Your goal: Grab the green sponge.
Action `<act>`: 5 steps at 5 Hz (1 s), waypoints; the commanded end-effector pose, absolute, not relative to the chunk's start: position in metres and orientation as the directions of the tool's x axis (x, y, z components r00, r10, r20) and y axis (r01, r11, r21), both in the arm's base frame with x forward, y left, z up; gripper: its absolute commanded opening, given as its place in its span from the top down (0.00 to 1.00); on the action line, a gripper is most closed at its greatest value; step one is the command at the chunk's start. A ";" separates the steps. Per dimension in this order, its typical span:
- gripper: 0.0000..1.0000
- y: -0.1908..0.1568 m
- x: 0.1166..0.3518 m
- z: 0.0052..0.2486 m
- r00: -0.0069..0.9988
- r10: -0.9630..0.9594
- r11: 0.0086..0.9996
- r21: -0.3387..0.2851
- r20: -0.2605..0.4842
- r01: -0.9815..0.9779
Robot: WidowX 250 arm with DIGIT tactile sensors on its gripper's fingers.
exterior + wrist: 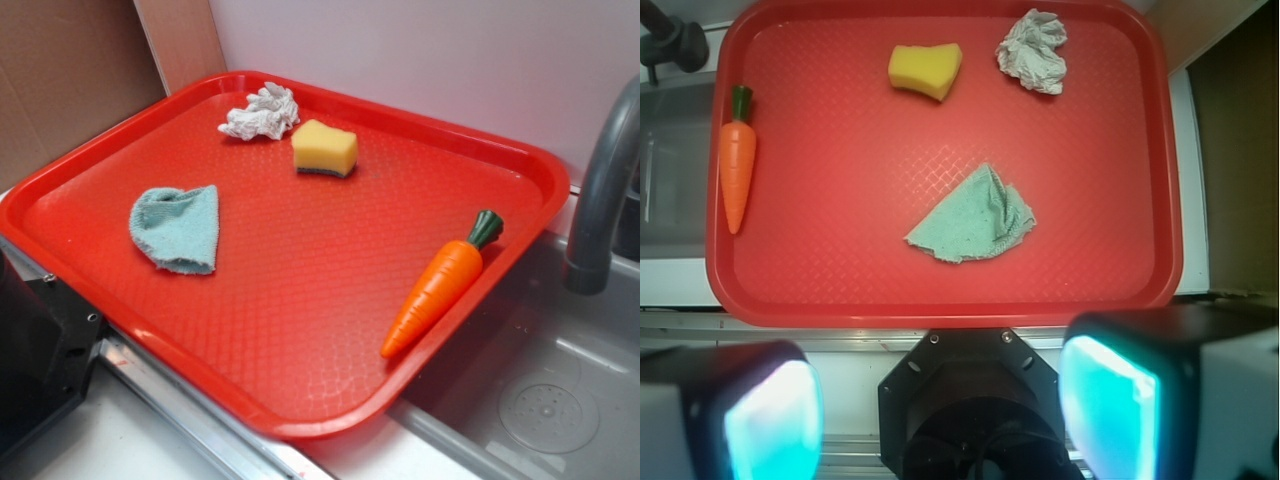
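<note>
We see the yellow sponge (926, 70) lying on the red tray (1140, 290). In the wrist view it sits near the tray's far edge, at about 12 o'clock from the middle of the tray. It is a yellow block, and in the exterior view a thin dark layer shows along its bottom. Nothing touches it.

The gripper (940, 400) is at the bottom of the wrist view, just past the tray's near edge. From the gripper, the sponge lies at 12 o'clock, well apart, with most of the tray between them. The two pads (1108, 405) stand wide apart, one at each side, and there is nothing between them. The gripper has hold of nothing.

We count one sponge. At 3 o'clock from it, near but not touching, lies one small white crumpled rag (1033, 50). At about 5 o'clock from the sponge, close to the middle of the tray, lies one flat teal cloth (975, 218), folded over. At 8 o'clock, by the tray's left rim, lies one orange toy carrot (736, 165) with a green top. So there are four things on one tray.

In the exterior view one grey faucet (605, 190) stands beside the tray, over a grey sink (545, 395).
</note>
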State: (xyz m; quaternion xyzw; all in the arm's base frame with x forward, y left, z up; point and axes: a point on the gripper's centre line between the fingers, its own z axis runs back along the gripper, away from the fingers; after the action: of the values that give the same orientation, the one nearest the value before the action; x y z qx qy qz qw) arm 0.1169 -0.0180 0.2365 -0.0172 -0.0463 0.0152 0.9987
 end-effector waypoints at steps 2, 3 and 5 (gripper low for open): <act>0.00 -0.022 0.125 0.238 0.960 0.275 0.961 0.003 0.049 -0.275; 0.00 -0.029 0.137 0.231 0.863 0.504 0.864 0.018 -0.018 -0.504; 0.00 -0.028 0.178 0.197 0.518 0.853 0.517 -0.036 -0.067 -0.855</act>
State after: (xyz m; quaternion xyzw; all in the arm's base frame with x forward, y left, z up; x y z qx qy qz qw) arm 0.1762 -0.0319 0.1890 -0.0278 0.0310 0.4894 0.8710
